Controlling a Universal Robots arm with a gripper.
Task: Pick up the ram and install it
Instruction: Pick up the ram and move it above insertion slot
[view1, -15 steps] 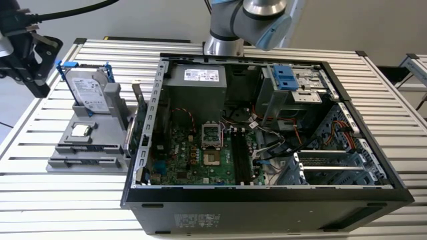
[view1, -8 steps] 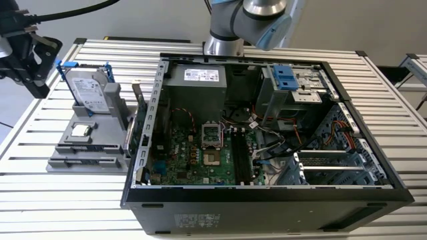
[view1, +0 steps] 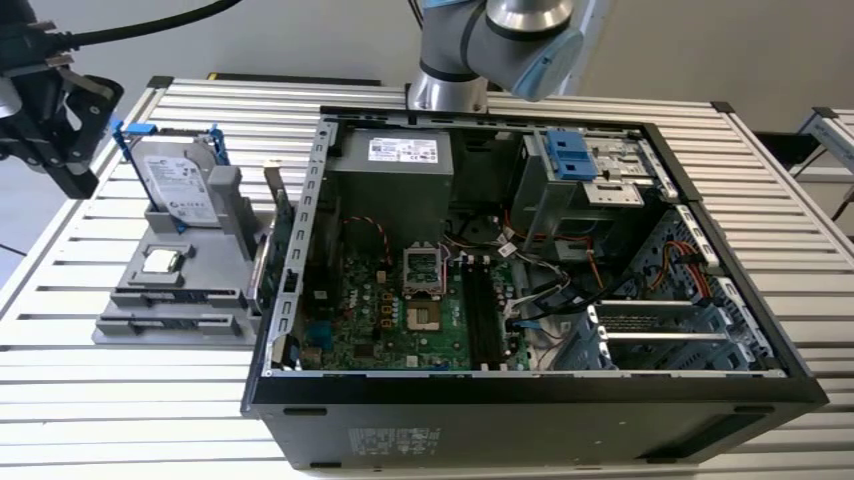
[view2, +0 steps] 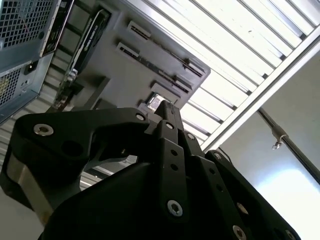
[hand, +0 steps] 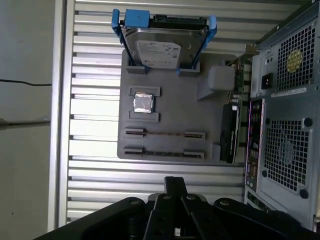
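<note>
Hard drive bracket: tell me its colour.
The bracket is blue, clearest in the first wrist view.

Even bright light; table slats (view2: 240, 40) glare white (second wrist view).

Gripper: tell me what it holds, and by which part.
Nothing. The gripper is shut with nothing between its fingers, clear of the grey tray.

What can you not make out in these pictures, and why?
Ram: first wrist view, edge-on in the gray holder; chips hidden.
Gripper: cut off by the exterior view's left edge.
Processor chip: second wrist view, mostly behind the gripper.
Memory slots: exterior view, too dark to tell if filled.
</note>
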